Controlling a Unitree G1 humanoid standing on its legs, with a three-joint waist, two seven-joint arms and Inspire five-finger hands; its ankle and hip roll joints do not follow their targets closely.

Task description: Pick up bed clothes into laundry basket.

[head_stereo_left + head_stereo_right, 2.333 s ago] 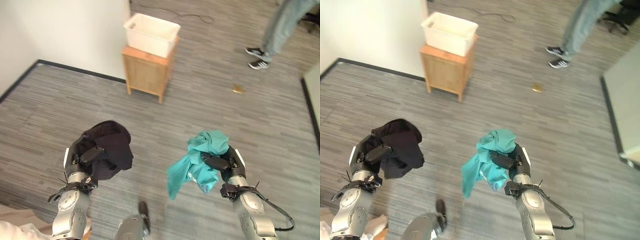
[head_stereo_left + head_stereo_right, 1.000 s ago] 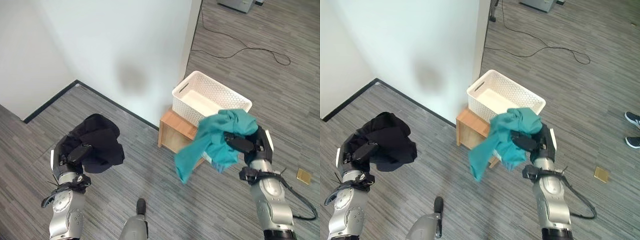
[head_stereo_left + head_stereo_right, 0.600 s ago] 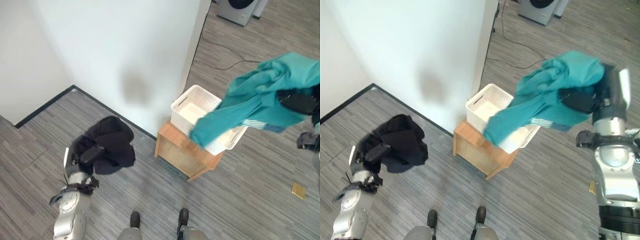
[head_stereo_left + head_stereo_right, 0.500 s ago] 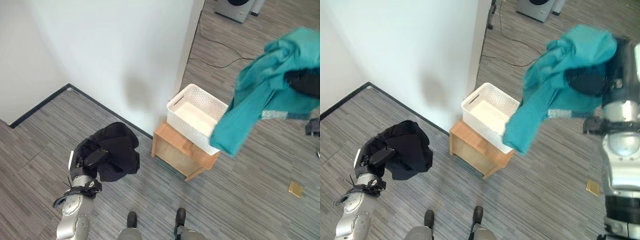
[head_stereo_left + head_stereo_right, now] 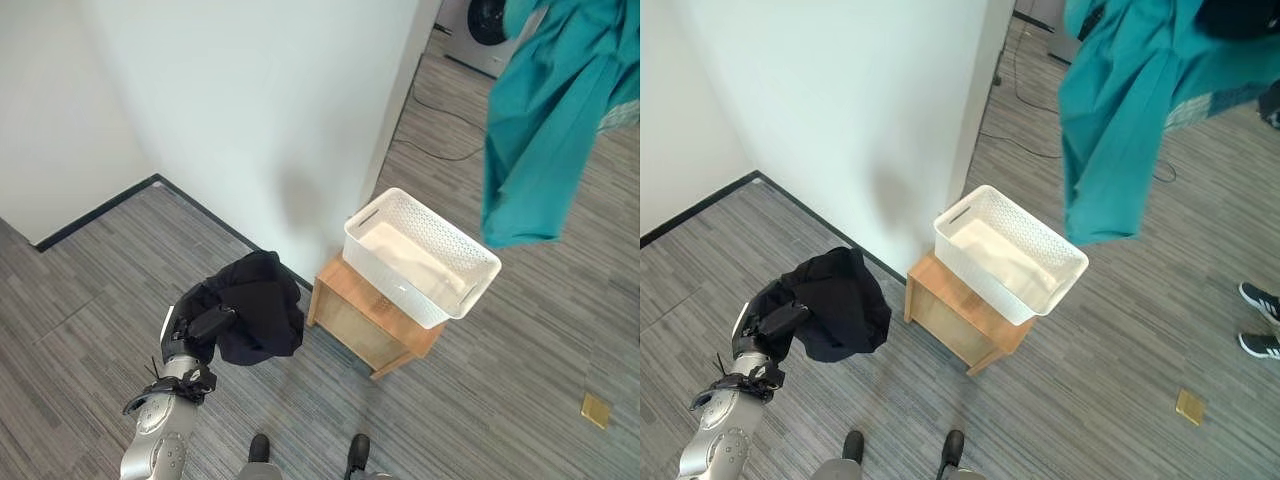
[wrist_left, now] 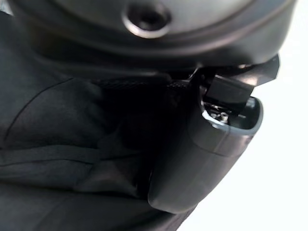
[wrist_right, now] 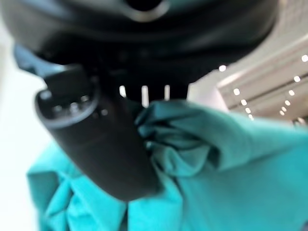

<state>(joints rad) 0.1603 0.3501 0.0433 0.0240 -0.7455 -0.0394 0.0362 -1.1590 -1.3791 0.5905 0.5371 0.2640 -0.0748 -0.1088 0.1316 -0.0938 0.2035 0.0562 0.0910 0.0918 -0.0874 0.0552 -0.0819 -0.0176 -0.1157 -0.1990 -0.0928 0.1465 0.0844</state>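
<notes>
Two garments are held off the floor, one in each hand. The left hand (image 5: 192,328), low at the near left, has its fingers and thumb curled around a bunched black garment (image 5: 254,318) that droops to the right of the hand; in the left wrist view the thumb (image 6: 207,159) presses against the dark cloth (image 6: 57,144). The right hand (image 5: 1245,15) is raised high at the far right, at the top edge of the head views, and a teal garment (image 5: 1120,120) hangs from it in a long fold. In the right wrist view the thumb (image 7: 91,139) pinches the teal cloth (image 7: 216,168) against the fingers. The hanging end of the teal garment shows just above and to the right of a white perforated laundry basket (image 5: 470,290), not touching it. The basket sits on a small wooden side table (image 5: 365,325) beside a white wall corner (image 5: 300,120) on grey wood-pattern flooring (image 5: 90,290). A person's shoes (image 5: 1260,318) show at the right edge, well apart from the table.
</notes>
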